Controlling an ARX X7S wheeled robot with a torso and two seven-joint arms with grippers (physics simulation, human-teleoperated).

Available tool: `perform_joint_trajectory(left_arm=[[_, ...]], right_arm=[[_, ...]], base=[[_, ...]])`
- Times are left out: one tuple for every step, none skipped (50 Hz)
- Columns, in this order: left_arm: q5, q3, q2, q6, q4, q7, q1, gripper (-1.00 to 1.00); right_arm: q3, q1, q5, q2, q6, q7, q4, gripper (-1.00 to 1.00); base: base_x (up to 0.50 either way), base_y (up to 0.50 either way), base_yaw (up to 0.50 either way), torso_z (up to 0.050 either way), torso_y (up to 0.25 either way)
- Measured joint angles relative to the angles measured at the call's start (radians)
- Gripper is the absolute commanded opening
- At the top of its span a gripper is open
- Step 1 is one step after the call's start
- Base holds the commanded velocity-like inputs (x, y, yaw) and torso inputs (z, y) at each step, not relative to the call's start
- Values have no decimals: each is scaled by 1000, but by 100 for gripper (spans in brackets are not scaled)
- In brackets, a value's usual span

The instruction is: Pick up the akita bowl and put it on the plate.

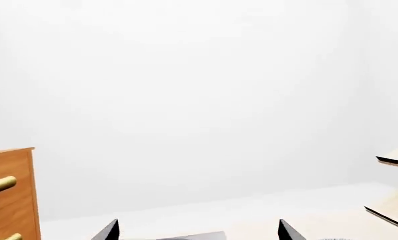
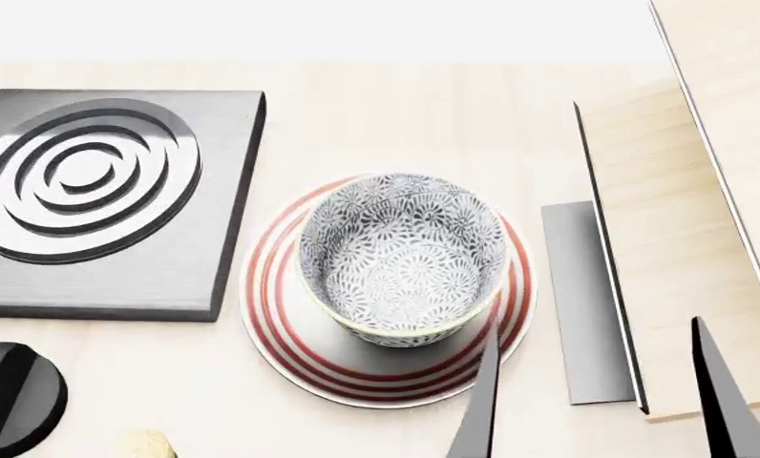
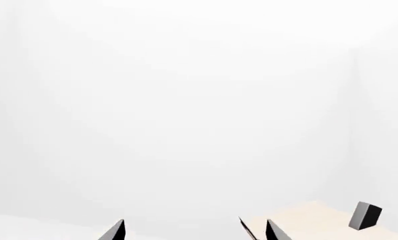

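The akita bowl (image 2: pixel 402 258) sat upright on the plate (image 2: pixel 291 353) beside the stove burner (image 2: pixel 106 196) on the surface (image 2: pixel 393 105), while the right claw (image 2: pixel 603 401) and the left claw (image 1: pixel 199 232) both stood open, holding nothing.

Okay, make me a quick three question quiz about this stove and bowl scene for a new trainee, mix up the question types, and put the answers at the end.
1. True or false: the akita bowl sits on the plate.
2. Multiple choice: in the head view, the grey stove burner lies on which side of the plate? A) the robot's left B) the robot's right C) under the plate
3. Short answer: is the right end effector holding the bowl?

Key:
1. True.
2. A.
3. No. Its fingers are spread apart and empty beside the plate's near right edge, and the bowl stands free.
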Motion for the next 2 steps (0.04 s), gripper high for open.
perform_joint_trajectory(left_arm=[[19,3,0,-6,8,-9,7,100],[39,5,0,-12,16,-17,13,100]], right_arm=[[0,-8,-7,3,-7,3,-5,100],[0,-17,-14,6,-14,6,-10,100]], base=[[0,0,0,0,0],[0,0,0,0,0]])
